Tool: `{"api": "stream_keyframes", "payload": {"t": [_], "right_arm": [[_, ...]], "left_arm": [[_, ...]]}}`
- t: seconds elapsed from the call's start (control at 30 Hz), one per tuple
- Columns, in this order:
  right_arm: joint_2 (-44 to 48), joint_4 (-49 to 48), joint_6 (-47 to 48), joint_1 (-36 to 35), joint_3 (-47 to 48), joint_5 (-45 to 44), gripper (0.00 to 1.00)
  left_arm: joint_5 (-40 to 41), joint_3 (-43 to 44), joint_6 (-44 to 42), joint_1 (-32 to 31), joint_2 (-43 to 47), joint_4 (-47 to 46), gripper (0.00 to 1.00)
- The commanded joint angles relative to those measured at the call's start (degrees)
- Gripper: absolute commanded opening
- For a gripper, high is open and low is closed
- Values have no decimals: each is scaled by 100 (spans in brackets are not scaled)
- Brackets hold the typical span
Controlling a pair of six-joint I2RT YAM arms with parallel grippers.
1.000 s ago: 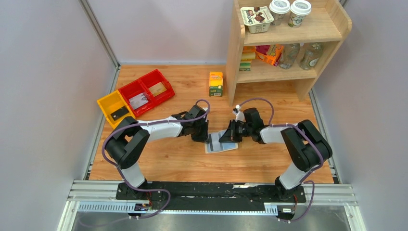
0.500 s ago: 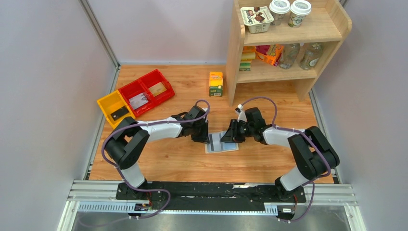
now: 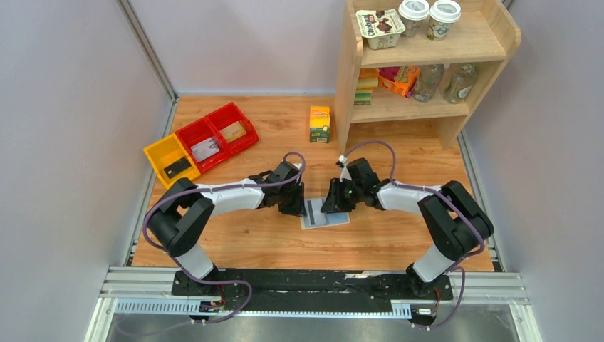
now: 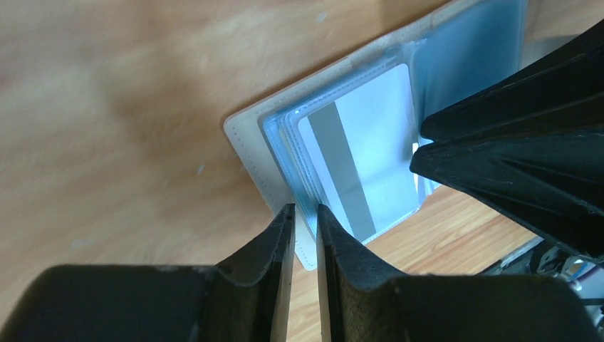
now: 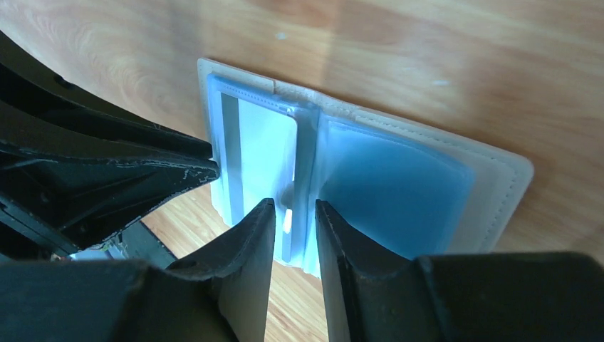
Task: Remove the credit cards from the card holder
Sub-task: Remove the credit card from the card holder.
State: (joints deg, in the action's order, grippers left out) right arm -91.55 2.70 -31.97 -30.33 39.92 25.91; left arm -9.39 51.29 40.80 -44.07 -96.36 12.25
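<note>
Card holder point(image 3: 329, 217) lies spread open and flat near the middle of the wooden surface point(image 3: 242, 242), a little closer to the near edge than to the far one. Its beige rim is outermost and its light blue sleeves face up. A whitish credit card point(image 4: 374, 142) with a dark stripe sits in the left half, tucked in a clear sleeve, the stripe on the side nearest the holder's left edge.

The left gripper point(image 4: 304, 211) reaches in from the left. Its fingers are pressed almost together, with only a thin slit between them, and the left edge of the card holder's sleeves sits right in that slit, not pinched as far as I can see.

The right gripper point(image 5: 290, 208) reaches in from the right, its tips by the fold at the card's inner edge. Its fingers stand a small way apart; a bit of sleeve edge shows in the gap, not clamped.

The two grippers' tips are near each other over that same half. By the left edge stand a yellow bin point(image 3: 158, 153) and two red bins point(image 3: 191, 135), well apart from the holder.
</note>
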Motion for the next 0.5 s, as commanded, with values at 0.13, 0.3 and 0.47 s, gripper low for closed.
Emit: {"api": "stream_keyframes", "payload": {"t": [0.13, 0.3, 0.47], "right_arm": [[-522, -121, -767, -975, 578, -561, 30], [-163, 213, -715, -1054, 841, -894, 38], [347, 757, -469, -958, 886, -1413, 44]], "left_arm": [[472, -1270, 245, 496, 1548, 409, 26], [631, -1201, 236, 549, 2129, 682, 30], [307, -1016, 332, 549, 2121, 472, 37]]}}
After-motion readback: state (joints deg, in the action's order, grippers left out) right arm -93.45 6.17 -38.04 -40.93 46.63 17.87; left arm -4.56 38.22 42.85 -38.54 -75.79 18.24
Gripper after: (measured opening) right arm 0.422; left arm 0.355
